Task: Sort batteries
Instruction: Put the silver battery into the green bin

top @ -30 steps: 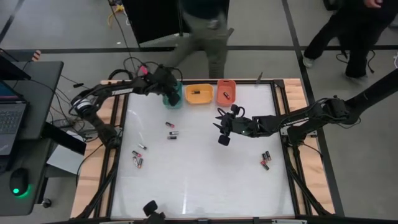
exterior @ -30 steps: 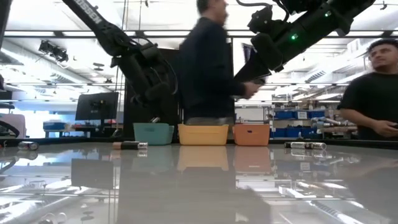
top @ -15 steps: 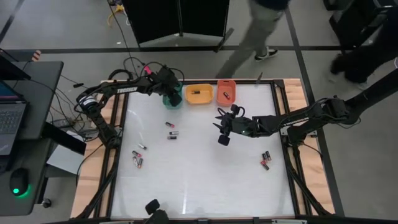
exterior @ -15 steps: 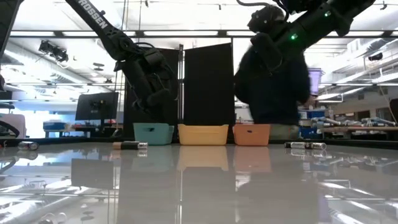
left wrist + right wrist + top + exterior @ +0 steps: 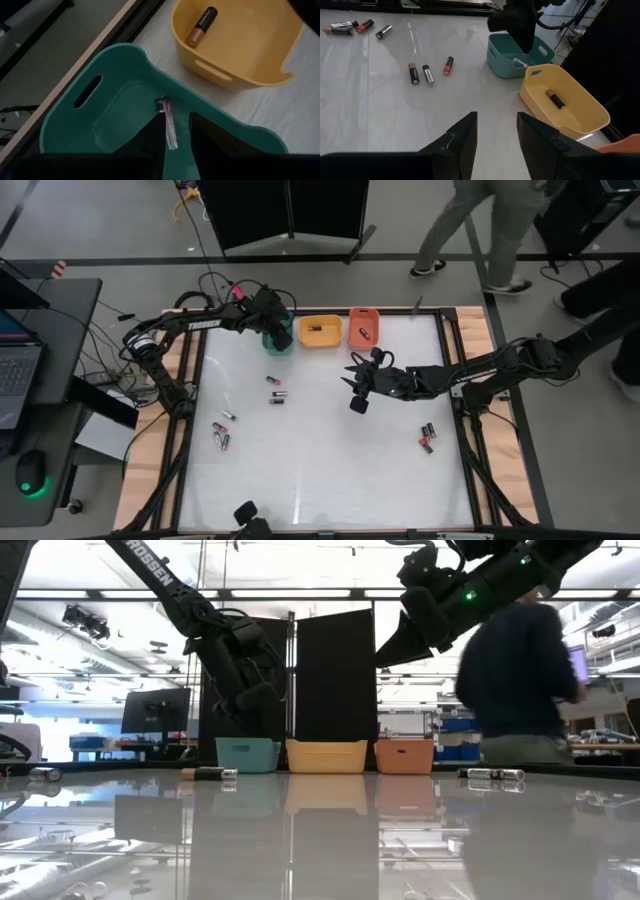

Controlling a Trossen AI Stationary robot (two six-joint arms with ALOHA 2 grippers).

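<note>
My left gripper (image 5: 176, 136) hangs over the green tray (image 5: 115, 105) at the table's far left, fingers pointing steeply down and apart. A thin silvery battery with a pink band (image 5: 169, 125) stands between them, over the tray's inside. My right gripper (image 5: 353, 385) hovers open above the table's middle with nothing between its fingers (image 5: 495, 131). Loose batteries lie on the table: three (image 5: 277, 388) near the green tray, a few (image 5: 221, 435) at the left, a few (image 5: 426, 438) at the right. My left gripper's fingers stand on either side of the pink-banded battery, and the gap is wider than the battery. The battery lies close along one finger's inner edge (image 5: 156, 131). Whether it touches that finger I cannot tell.
A yellow tray (image 5: 332, 338) with one brown battery (image 5: 202, 26) stands right of the green tray (image 5: 285, 346). An orange tray (image 5: 355, 337) with a battery follows it along the far edge. People walk in the room beyond the far edge.
A person beyond the table's far edge has walked toward the right. Both arms have kept their places.
</note>
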